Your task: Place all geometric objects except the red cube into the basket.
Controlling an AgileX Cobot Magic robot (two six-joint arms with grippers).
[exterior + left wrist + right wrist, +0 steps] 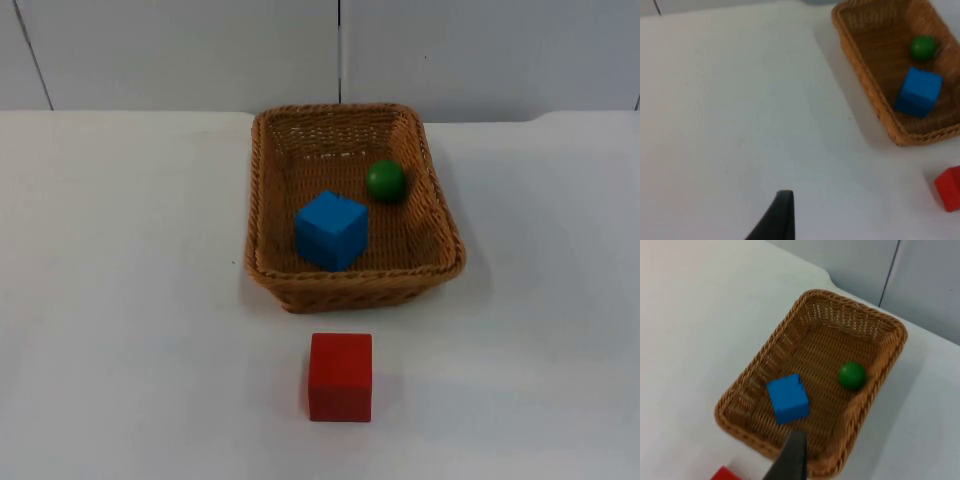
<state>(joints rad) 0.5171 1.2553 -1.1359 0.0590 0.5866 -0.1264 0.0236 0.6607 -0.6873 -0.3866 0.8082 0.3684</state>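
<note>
The blue wooden cube (331,230) and green ball (385,181) lie in the woven wicker basket (258,190); both look light and rigid. The red cube (340,376) stays on the white bench (120,300), and I cannot tell either tool's state.

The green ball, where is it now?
In the top view the green ball lies inside the basket, near its right wall, behind and right of the blue cube.

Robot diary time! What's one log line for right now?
blue cube: in wicker basket | green ball: in basket | red cube: on table, outside basket | left gripper: above bare table | right gripper: away from basket
</note>
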